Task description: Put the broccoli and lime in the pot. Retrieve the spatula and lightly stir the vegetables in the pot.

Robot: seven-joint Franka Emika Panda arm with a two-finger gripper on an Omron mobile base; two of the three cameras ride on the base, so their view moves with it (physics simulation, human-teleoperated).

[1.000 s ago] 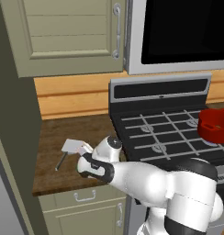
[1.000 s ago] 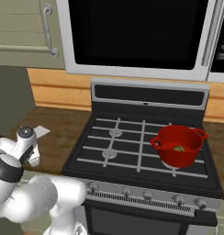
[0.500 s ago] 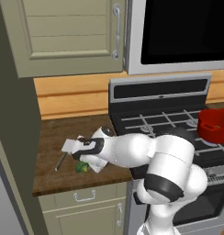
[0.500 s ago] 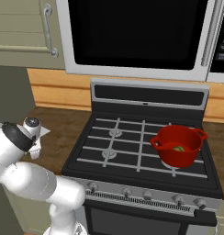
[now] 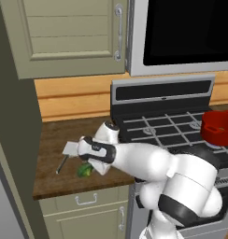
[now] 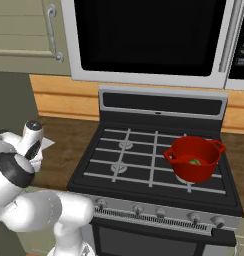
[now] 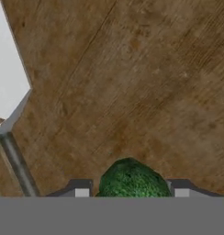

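Where the arm reaches to the lower left of the left base view, the hand [image 5: 88,164] sits low over the brown wooden countertop [image 5: 50,179], directly above the broccoli [image 5: 84,171] — a small, lumpy, dark green floret. At the bottom centre of the hand view, the fingertips [image 7: 81,190] stand wide on either side of the broccoli [image 7: 131,180], not closed on it. The spatula [image 7: 8,92] lies at the left edge of that view, pale square blade above a thin dark handle. On the stove [image 6: 154,165], right of centre in the right base view, stands the red pot [image 6: 195,160] with the lime [image 6: 195,162] inside.
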